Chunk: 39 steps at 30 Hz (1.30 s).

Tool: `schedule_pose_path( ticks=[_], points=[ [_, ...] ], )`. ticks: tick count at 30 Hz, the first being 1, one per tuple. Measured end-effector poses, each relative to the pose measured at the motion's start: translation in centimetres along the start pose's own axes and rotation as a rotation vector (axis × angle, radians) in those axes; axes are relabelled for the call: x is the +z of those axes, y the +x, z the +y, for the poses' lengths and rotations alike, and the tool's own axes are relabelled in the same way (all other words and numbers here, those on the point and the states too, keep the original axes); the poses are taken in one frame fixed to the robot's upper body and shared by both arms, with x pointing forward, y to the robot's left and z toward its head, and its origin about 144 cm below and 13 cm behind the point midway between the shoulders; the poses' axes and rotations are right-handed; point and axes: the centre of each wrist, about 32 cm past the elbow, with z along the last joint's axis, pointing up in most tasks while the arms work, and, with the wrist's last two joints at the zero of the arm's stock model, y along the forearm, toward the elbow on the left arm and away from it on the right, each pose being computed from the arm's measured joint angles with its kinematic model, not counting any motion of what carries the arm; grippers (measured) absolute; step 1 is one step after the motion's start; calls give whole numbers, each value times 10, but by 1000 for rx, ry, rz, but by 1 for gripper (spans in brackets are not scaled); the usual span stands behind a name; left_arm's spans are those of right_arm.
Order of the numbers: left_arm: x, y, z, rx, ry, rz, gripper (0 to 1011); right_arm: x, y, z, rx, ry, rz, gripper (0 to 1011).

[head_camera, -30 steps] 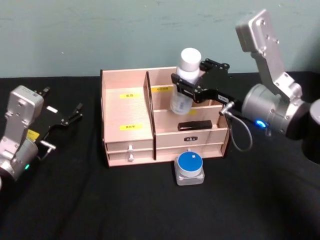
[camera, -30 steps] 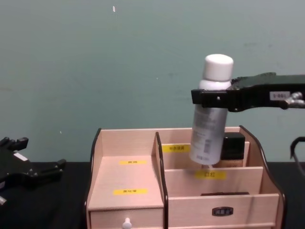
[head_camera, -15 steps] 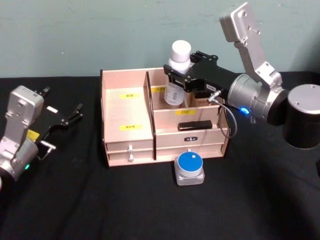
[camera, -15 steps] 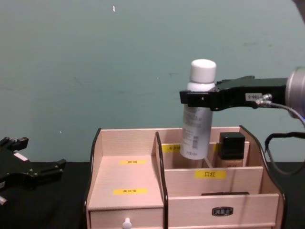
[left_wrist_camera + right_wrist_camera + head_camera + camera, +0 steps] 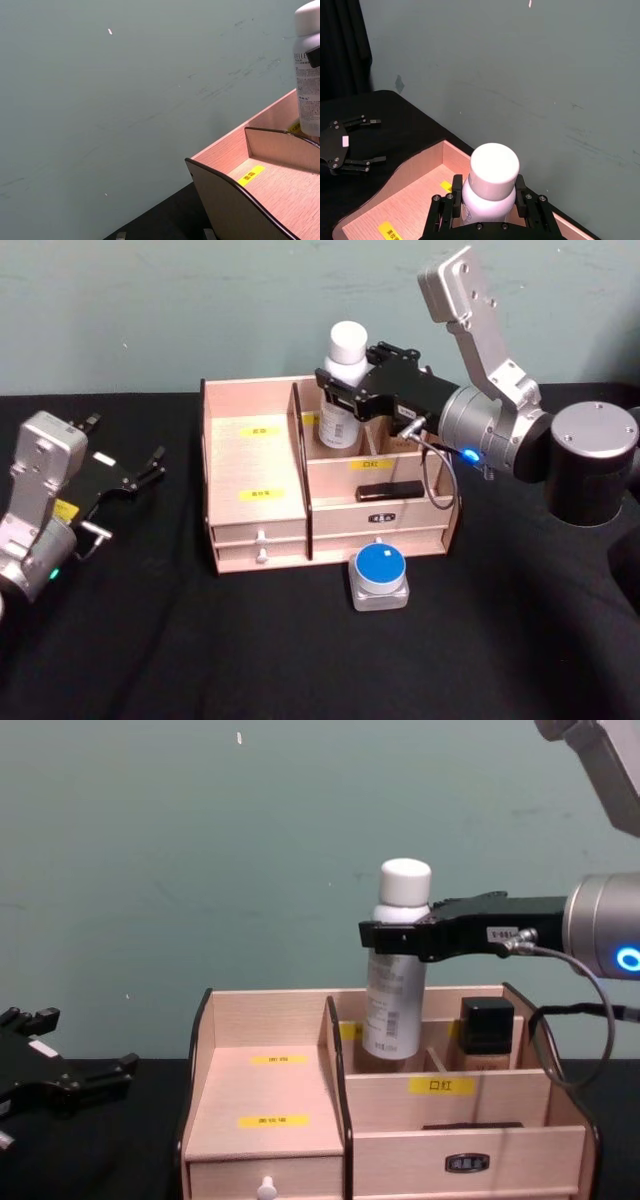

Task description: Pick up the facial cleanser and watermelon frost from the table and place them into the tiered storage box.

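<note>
Robot test lab, staged table setup.
Table draped in black; bare teal wall behind, scuffed and chipped. Grey metal left arm and right arm flank one labelled wooden box. Exposed cable and a lit blue indicator on the right arm.

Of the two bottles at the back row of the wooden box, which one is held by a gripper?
The white-capped bottle, clamped at its neck by the right gripper; the black-capped bottle beside it stands free.
</note>
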Motion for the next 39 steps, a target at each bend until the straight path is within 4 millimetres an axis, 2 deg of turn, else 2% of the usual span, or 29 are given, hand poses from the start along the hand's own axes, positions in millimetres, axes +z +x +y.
schedule_pose_path(
  ticks=[22,39],
  points=[
    [0,0,0,0,0,0,1001,-12,-2,4,4,-30,18,615],
    [0,0,0,0,0,0,1001,-35,-1,11,17,-86,45,616]
  ],
)
